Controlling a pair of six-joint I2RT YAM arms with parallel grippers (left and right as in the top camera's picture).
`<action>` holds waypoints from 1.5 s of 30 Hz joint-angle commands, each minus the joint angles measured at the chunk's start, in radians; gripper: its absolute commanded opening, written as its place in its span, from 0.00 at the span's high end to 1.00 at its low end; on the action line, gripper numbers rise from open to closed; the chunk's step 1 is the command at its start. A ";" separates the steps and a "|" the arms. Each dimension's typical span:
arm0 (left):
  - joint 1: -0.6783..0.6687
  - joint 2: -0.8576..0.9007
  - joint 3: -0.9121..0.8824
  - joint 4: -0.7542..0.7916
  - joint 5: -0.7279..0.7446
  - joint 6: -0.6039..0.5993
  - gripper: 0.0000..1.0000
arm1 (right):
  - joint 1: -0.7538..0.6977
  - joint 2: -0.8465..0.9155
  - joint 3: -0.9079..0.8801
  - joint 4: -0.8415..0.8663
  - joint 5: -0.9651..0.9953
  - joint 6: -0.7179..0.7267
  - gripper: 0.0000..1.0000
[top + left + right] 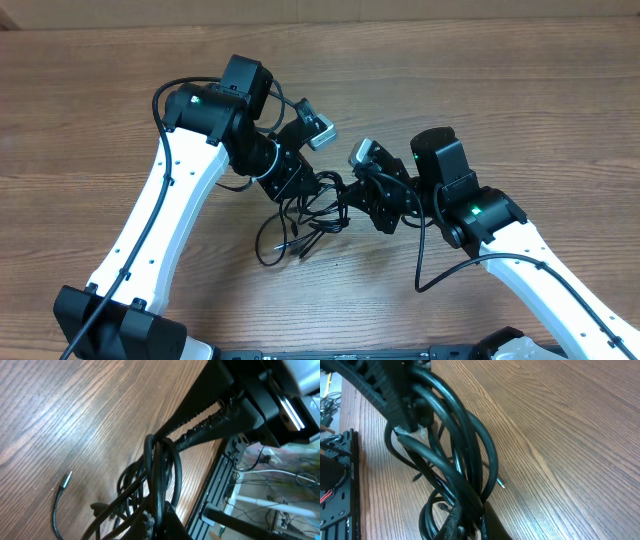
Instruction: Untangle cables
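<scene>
The cables [305, 218] are a bunch of thin black cords held up above the wooden table between my two grippers. My left gripper [298, 197] is shut on strands at the bunch's upper left. In the left wrist view its jaws [161, 527] pinch several cords [162, 475]. My right gripper [352, 203] is shut on strands at the right side. In the right wrist view its jaws [476, 522] clamp thick loops [465, 455]. One loose cord ends in a metal tip [67, 478] hanging above the table. Another tip [501, 483] pokes out beside the loops.
The wooden table [500, 90] spreads around the bunch. Loose loops trail toward the front [275, 250]. A black rail [220, 485] runs along the table's near edge, seen too as the rail [340, 485] in the right wrist view. Each arm's own thick wire hangs beside it [425, 260].
</scene>
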 commanded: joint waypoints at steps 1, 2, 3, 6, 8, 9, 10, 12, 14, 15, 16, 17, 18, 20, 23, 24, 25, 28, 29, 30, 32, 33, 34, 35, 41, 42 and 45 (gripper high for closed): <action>-0.006 -0.017 0.015 0.029 -0.011 -0.083 0.96 | 0.004 -0.021 0.007 -0.005 -0.023 -0.002 0.96; -0.006 -0.017 0.015 0.036 -0.025 -0.103 0.96 | 0.004 -0.021 0.007 -0.008 -0.022 0.011 0.96; -0.006 -0.017 0.015 0.042 -0.037 -0.121 0.96 | 0.002 -0.021 0.007 -0.011 -0.021 0.032 0.96; -0.006 -0.017 0.015 0.056 -0.082 -0.187 0.96 | 0.002 -0.021 0.007 -0.019 0.006 0.092 0.96; -0.005 -0.017 0.015 0.063 -0.116 -0.243 0.96 | 0.002 -0.021 0.007 -0.019 0.041 0.146 0.96; -0.005 -0.017 0.015 0.067 -0.137 -0.275 0.96 | 0.002 -0.021 0.007 -0.019 0.051 0.169 0.96; -0.005 -0.017 0.015 0.071 -0.160 -0.311 0.96 | 0.002 -0.021 0.007 -0.019 0.055 0.180 0.96; -0.005 -0.017 0.015 0.079 -0.220 -0.399 0.96 | 0.002 -0.021 0.007 -0.019 0.057 0.186 0.96; -0.005 -0.017 0.015 0.081 -0.285 -0.498 0.96 | 0.002 -0.021 0.007 -0.018 0.058 0.195 0.96; -0.005 -0.017 0.015 0.081 -0.311 -0.544 0.96 | 0.002 -0.021 0.007 -0.018 0.062 0.204 0.96; -0.005 -0.017 0.015 0.081 -0.338 -0.594 0.96 | 0.002 -0.021 0.007 -0.018 0.069 0.215 0.96; -0.004 -0.017 0.015 0.081 -0.355 -0.636 0.96 | 0.002 -0.021 0.007 -0.016 0.079 0.227 0.96; -0.004 -0.017 0.015 0.082 -0.372 -0.681 0.96 | 0.002 -0.021 0.007 -0.014 0.093 0.244 0.96; -0.004 -0.017 0.015 0.085 -0.389 -0.742 0.96 | 0.002 -0.021 0.007 -0.011 0.135 0.294 0.96; -0.004 -0.017 0.015 0.092 -0.390 -0.777 0.96 | 0.002 -0.021 0.007 -0.009 0.225 0.394 0.96; -0.005 -0.017 0.015 0.094 -0.389 -0.781 0.96 | 0.002 -0.021 0.007 -0.011 0.257 0.427 0.96; -0.005 -0.017 0.015 0.096 -0.387 -0.781 0.96 | 0.002 -0.021 0.007 -0.013 0.295 0.466 0.96; -0.005 -0.017 0.015 0.096 -0.387 -0.780 0.96 | -0.003 -0.021 0.007 -0.020 0.373 0.564 0.96; -0.005 -0.017 0.015 0.095 -0.387 -0.778 0.96 | -0.005 -0.021 0.007 -0.024 0.393 0.593 0.96; -0.005 -0.017 0.015 0.095 -0.387 -0.768 0.96 | -0.008 -0.021 0.007 -0.024 0.404 0.607 0.96; -0.006 -0.017 0.015 0.092 -0.387 -0.738 0.96 | -0.011 -0.021 0.007 -0.026 0.423 0.632 0.96; -0.006 -0.017 0.015 0.089 -0.386 -0.721 0.96 | -0.013 -0.021 0.007 -0.030 0.441 0.652 0.96; -0.006 -0.017 0.015 0.087 -0.386 -0.708 0.96 | -0.014 -0.021 0.007 -0.037 0.460 0.670 0.96; -0.006 -0.017 0.015 0.084 -0.386 -0.696 0.96 | -0.015 -0.021 0.007 -0.046 0.478 0.684 0.96; -0.006 -0.017 0.015 0.075 -0.379 -0.588 0.96 | -0.015 -0.021 0.007 -0.088 0.488 0.694 0.96; -0.006 -0.017 0.015 0.072 -0.379 -0.576 0.96 | -0.015 -0.021 0.007 -0.096 0.488 0.703 0.96; -0.006 -0.017 0.015 0.069 -0.379 -0.557 0.96 | -0.016 -0.021 0.007 -0.131 0.516 0.805 0.96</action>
